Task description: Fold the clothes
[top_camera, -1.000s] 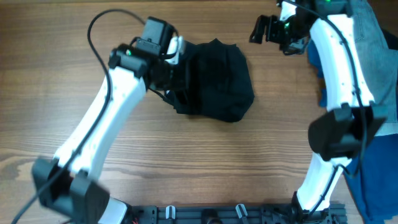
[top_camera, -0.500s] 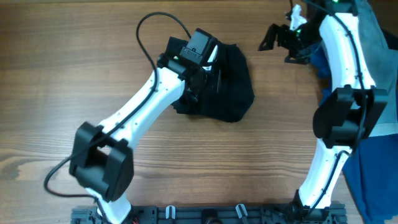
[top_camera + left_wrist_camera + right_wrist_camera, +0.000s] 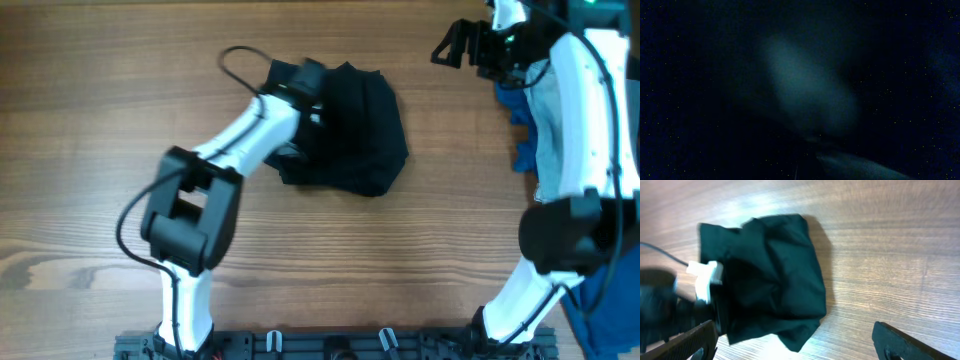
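The black garment [image 3: 360, 125] lies bunched on the wooden table, back centre; it also shows in the right wrist view [image 3: 775, 275]. My left gripper [image 3: 305, 88] is down on the garment's left part. Its fingers are hidden, and the left wrist view shows only dark fabric [image 3: 805, 95] close to the lens. My right gripper [image 3: 455, 45] is wide open and empty, held in the air to the right of the garment. In the right wrist view its fingers [image 3: 800, 347] frame the garment's near corner from a distance.
A light blue denim garment [image 3: 545, 105] and a royal blue cloth [image 3: 610, 300] lie along the right edge under my right arm. A black cable [image 3: 235, 60] loops off my left wrist. A metal rail [image 3: 330, 345] runs along the front edge.
My left arm's elbow has swung back and to the right while its gripper came down onto the garment's left side. My right gripper has drifted right, still open. The garment has barely changed shape.
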{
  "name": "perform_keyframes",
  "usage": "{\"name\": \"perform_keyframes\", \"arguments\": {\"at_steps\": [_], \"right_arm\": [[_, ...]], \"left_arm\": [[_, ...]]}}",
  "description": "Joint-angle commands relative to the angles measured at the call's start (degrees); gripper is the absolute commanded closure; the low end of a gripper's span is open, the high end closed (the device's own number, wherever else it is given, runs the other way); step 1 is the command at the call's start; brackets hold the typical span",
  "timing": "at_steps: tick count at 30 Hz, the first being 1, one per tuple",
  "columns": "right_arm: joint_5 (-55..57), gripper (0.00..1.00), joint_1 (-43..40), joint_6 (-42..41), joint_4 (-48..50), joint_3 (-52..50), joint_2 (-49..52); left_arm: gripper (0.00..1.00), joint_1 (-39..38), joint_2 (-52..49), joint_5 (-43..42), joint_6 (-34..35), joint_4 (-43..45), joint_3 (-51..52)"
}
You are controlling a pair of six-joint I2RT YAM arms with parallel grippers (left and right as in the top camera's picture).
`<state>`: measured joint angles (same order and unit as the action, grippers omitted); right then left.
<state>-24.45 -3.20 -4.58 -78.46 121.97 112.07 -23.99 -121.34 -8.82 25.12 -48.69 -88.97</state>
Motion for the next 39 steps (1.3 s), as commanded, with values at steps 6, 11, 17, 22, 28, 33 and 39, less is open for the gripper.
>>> {"name": "perform_keyframes", "arguments": {"at_steps": [6,11,17,22,28,33,39], "right_arm": [[-1.4,0.00,0.2,1.1,1.0,0.2,-10.6],[-2.6,0.00,0.3,1.1,1.3,0.2,-10.7],[-2.6,0.00,1.4,1.2,2.5,0.2,-10.7],[-2.6,0.00,1.9,1.5,2.1,0.2,-10.7],[-2.6,0.00,2.2,1.8,1.9,0.2,-10.7],[-2.6,0.00,2.2,2.9,1.5,0.2,-10.6],[-2.6,0.00,2.2,3.0,0.9,0.2,-10.6]], "left_arm": [[0.96,20.3,-1.1,1.8,3.8,-8.4,0.0],[0.96,16.9,-0.8,1.8,1.6,-8.5,0.0],[0.96,5.2,3.5,5.5,6.4,-7.3,-5.2],[0.96,4.6,5.1,8.3,8.4,-17.5,-12.1],[0.96,7.7,5.3,8.2,8.5,-23.8,-12.2],[0.96,-0.5,5.3,4.1,6.6,-18.6,-12.2],[0.24,-4.9,4.8,3.4,6.8,-10.7,-12.2]]}}
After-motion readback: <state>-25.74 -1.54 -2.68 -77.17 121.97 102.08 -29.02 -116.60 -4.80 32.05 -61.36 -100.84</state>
